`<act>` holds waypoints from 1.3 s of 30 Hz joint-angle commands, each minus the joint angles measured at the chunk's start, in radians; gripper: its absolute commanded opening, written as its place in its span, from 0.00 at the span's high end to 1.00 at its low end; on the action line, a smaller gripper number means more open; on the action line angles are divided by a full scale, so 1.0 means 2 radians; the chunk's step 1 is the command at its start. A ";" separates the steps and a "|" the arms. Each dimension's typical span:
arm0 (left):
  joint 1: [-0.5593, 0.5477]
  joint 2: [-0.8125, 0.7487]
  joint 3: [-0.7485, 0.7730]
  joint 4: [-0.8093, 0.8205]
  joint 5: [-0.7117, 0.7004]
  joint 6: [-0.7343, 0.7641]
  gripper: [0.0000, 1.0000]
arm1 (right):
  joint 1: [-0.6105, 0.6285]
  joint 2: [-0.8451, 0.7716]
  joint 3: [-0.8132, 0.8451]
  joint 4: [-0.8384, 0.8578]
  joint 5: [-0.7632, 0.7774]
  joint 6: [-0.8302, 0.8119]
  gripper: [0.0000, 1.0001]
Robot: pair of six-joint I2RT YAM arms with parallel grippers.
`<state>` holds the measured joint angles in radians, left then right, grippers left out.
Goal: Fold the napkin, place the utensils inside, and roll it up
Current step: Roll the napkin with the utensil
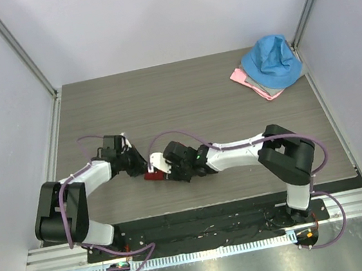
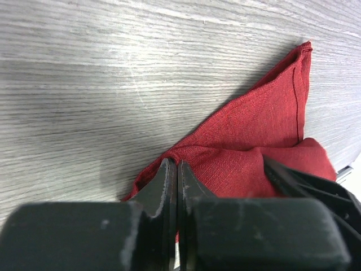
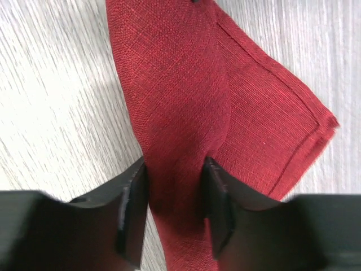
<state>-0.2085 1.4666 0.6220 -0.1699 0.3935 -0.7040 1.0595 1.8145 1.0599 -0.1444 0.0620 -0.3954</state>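
Note:
The dark red napkin (image 1: 153, 176) lies bunched into a narrow roll on the grey table, between my two grippers at the near middle. In the right wrist view the napkin (image 3: 186, 84) runs between the jaws of my right gripper (image 3: 176, 169), which press on both sides of the roll. A flat hemmed corner sticks out to the right. My left gripper (image 2: 177, 162) is shut, and its tips rest at the edge of the napkin (image 2: 254, 147). From above, the left gripper (image 1: 143, 169) and the right gripper (image 1: 166, 170) almost meet. No utensils are in sight.
A bright blue cloth (image 1: 272, 63) lies on a pale pink cloth (image 1: 245, 78) at the table's far right corner. White walls with metal rails close in the wooden table (image 1: 182, 100) on three sides. The arms' bases sit on a black plate at the near edge.

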 commanded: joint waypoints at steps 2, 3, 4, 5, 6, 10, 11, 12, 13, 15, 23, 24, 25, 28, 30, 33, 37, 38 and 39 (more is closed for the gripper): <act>0.011 -0.002 0.024 0.002 -0.015 0.011 0.82 | -0.020 0.045 0.050 -0.085 -0.107 0.020 0.62; 0.014 -0.005 0.031 -0.002 -0.018 0.011 0.76 | -0.030 0.049 0.057 -0.095 -0.124 0.024 0.63; 0.017 -0.015 0.035 -0.005 -0.023 0.014 0.69 | -0.035 0.054 0.068 -0.102 -0.139 0.037 0.64; 0.021 -0.021 0.037 -0.009 -0.036 0.015 0.57 | -0.040 0.064 0.074 -0.121 -0.172 0.042 0.65; 0.024 -0.027 0.040 -0.018 -0.044 0.017 0.52 | -0.053 0.068 0.087 -0.130 -0.187 0.048 0.66; 0.024 -0.066 0.030 -0.032 -0.093 0.022 0.35 | -0.088 0.091 0.123 -0.165 -0.276 0.087 0.68; 0.024 -0.080 0.026 -0.032 -0.098 0.022 0.34 | -0.096 0.096 0.130 -0.176 -0.293 0.101 0.68; 0.024 -0.088 0.017 -0.031 -0.106 0.022 0.34 | -0.102 0.110 0.146 -0.183 -0.330 0.107 0.69; 0.024 -0.095 0.012 -0.027 -0.107 0.022 0.34 | -0.113 0.117 0.155 -0.190 -0.341 0.115 0.69; 0.024 -0.118 -0.006 -0.017 -0.099 0.023 0.34 | -0.122 0.147 0.185 -0.216 -0.366 0.136 0.70; 0.024 -0.186 -0.062 0.034 -0.053 0.020 0.35 | -0.158 0.217 0.240 -0.271 -0.493 0.187 0.71; 0.024 -0.190 -0.069 0.042 -0.052 0.018 0.35 | -0.161 0.219 0.241 -0.271 -0.500 0.190 0.71; 0.024 -0.193 -0.072 0.047 -0.050 0.018 0.35 | -0.163 0.226 0.242 -0.271 -0.510 0.195 0.71; 0.023 -0.187 -0.082 0.068 -0.045 0.018 0.35 | -0.171 0.239 0.242 -0.271 -0.526 0.197 0.71; 0.022 -0.178 -0.087 0.083 -0.039 0.017 0.37 | -0.172 0.245 0.243 -0.271 -0.530 0.197 0.71; 0.019 -0.159 -0.091 0.115 -0.027 0.015 0.41 | -0.175 0.252 0.245 -0.270 -0.530 0.197 0.71; 0.015 -0.137 -0.100 0.152 -0.009 0.005 0.48 | -0.178 0.258 0.248 -0.268 -0.528 0.207 0.71; 0.014 -0.134 -0.102 0.158 -0.004 0.002 0.49 | -0.178 0.260 0.249 -0.268 -0.529 0.208 0.71; 0.011 -0.129 -0.103 0.165 -0.003 0.001 0.53 | -0.179 0.261 0.250 -0.267 -0.530 0.208 0.71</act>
<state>-0.1715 1.1843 0.4305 0.0280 0.3386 -0.6823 0.7010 2.2974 1.5486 -0.6434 -1.0531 0.0086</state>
